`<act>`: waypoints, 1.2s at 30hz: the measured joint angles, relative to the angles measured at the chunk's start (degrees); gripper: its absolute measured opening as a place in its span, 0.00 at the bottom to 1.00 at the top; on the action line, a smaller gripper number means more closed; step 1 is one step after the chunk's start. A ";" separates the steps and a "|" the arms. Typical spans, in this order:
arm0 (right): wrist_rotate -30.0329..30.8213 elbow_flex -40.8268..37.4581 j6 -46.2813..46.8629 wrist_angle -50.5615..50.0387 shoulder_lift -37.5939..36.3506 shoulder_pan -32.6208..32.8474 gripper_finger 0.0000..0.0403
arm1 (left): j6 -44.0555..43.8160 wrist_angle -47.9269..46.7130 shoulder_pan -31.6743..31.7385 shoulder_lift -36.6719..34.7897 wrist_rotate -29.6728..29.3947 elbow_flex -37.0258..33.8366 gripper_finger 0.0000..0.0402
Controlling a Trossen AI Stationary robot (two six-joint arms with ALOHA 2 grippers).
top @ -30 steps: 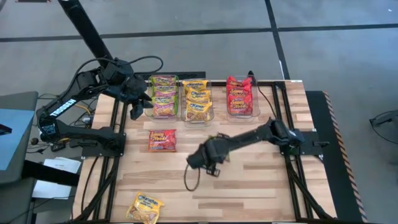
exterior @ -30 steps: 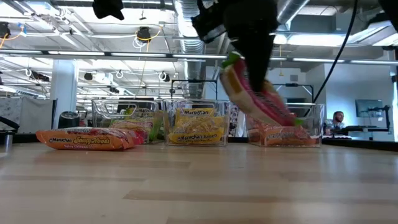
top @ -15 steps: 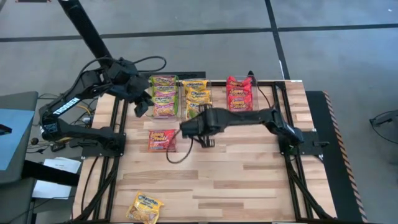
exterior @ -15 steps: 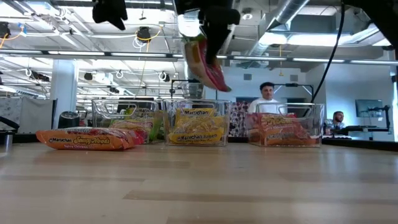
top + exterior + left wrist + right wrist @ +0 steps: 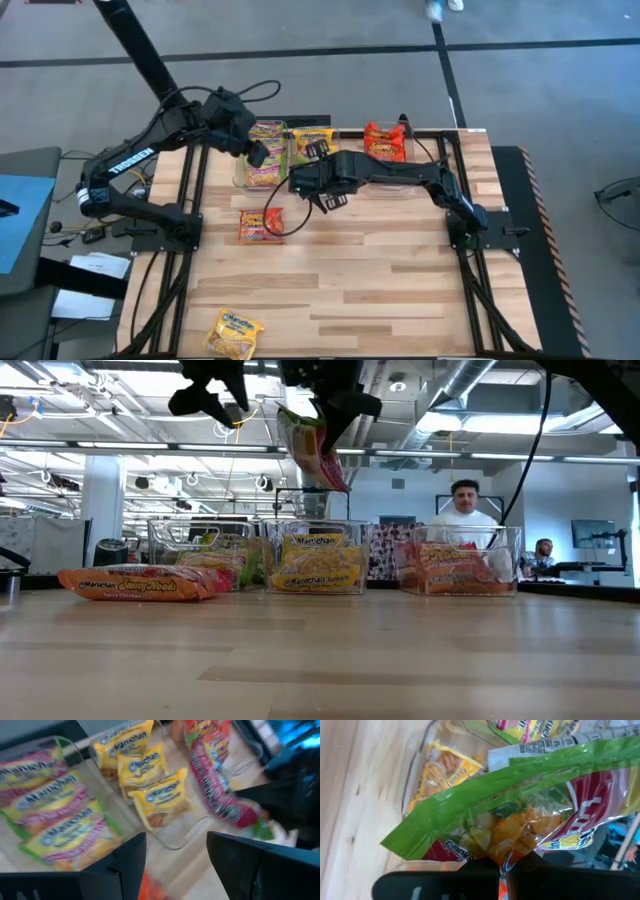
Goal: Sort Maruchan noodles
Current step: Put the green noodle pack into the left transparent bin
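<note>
Above the bins (image 5: 398,182), right gripper (image 5: 318,192) grips a green packet (image 5: 310,448).

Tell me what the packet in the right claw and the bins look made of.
Green-edged packet in the right claw: thin glossy plastic film, judging by crinkles and glare. Bins: clear rigid plastic, likely acrylic; the packets inside show straight through the walls.

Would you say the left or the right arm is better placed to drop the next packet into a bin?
Right: the right gripper already holds a green-and-pink packet above the bins; the left gripper is open and empty.
</note>
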 joint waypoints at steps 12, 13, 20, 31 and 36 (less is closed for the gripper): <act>0.09 0.00 -4.52 4.73 0.00 0.02 0.03 | -14.00 3.47 3.13 2.60 5.77 0.00 0.49; 0.10 0.00 -4.52 4.90 0.00 0.02 0.03 | -15.16 3.68 3.15 2.50 5.79 0.00 0.49; 0.35 0.00 -8.18 8.46 0.00 0.08 0.03 | -19.96 5.59 3.29 2.54 9.27 0.00 0.49; 4.62 0.00 -17.41 18.70 0.00 0.80 0.03 | -21.33 6.37 2.70 4.68 13.88 0.00 0.49; 4.60 0.00 -17.49 19.09 0.00 0.76 0.03 | -19.29 6.78 2.76 5.05 14.23 0.02 0.48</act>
